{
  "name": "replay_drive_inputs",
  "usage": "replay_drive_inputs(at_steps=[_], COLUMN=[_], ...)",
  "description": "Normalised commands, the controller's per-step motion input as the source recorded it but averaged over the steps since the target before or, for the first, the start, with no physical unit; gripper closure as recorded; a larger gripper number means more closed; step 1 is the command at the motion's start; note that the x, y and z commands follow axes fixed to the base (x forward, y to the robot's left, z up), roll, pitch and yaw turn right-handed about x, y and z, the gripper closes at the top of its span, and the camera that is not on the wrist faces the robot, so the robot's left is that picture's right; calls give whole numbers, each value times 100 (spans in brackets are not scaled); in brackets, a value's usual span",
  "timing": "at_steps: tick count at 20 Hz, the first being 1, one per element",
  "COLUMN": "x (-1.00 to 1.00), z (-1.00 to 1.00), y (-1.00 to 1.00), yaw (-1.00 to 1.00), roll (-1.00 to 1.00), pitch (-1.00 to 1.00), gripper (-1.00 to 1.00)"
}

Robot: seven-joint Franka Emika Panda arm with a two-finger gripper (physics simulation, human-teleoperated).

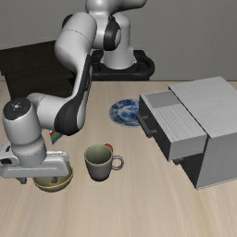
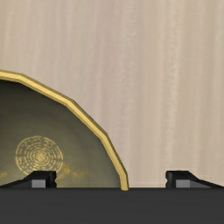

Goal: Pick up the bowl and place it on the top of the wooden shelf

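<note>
The bowl (image 1: 54,183) is dark with a golden rim and sits on the wooden table near the front, at the exterior view's left. My gripper (image 1: 44,172) hangs right over it and covers most of it. In the wrist view the bowl (image 2: 52,131) shows a round pale pattern at its bottom, and its golden rim passes between my fingertips. My gripper (image 2: 112,180) is open: one fingertip (image 2: 39,179) is over the bowl's inside, the other stands outside over bare table. The shelf (image 1: 208,125) is a dark wooden piece at the exterior view's back left.
A grey-green mug (image 1: 100,162) stands just beside the bowl, toward the exterior view's right. A blue patterned plate (image 1: 126,112) lies farther back. The grey cabinet's drawer (image 1: 171,125) is pulled out toward the plate and mug.
</note>
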Motion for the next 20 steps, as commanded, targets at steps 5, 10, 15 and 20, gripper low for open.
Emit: replay_drive_inputs(at_steps=[5,10,15,20], x=[0,0,0,0], z=[0,40,100,100], y=[0,0,0,0], yaw=[0,0,0,0], roll=[0,0,0,0], pitch=[0,0,0,0], gripper=[100,100,100,100])
